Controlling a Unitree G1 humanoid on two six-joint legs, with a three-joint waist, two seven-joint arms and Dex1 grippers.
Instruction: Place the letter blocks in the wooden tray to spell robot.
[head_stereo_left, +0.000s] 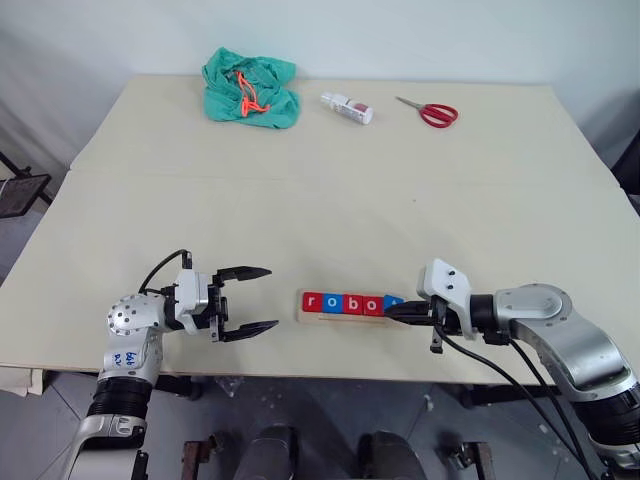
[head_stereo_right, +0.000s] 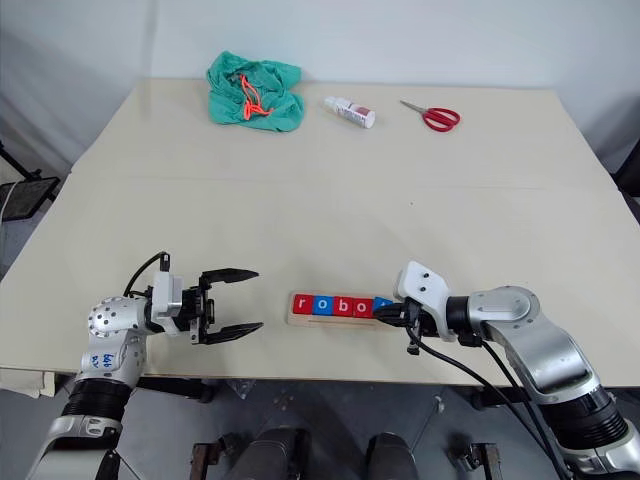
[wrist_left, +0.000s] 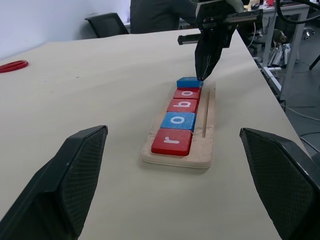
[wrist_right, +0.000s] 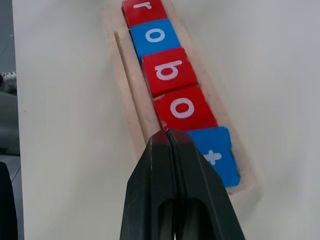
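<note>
1. Near the front edge of the table (head_stereo_left: 330, 200), about the middle of it, lies the wooden tray (wrist_left: 206, 150).
2. In the tray sit five letter blocks (wrist_right: 170, 72) in one row, touching each other: a red r, a blue o, a red b, a red o and a blue t.
3. The long side of the tray runs along the front edge of the table, with the r end toward the left gripper (head_stereo_left: 250, 300) and the t end toward the right gripper (wrist_right: 169, 142).
4. A thin groove runs the length of the tray, just beside the blocks.
5. The right gripper is closed tight with nothing in it. Its tip is at the blue t (wrist_right: 216, 155) block, at the corner near the groove.
6. The left gripper is wide open and holds nothing. It points at the r end of the tray, a little apart from it.
</note>
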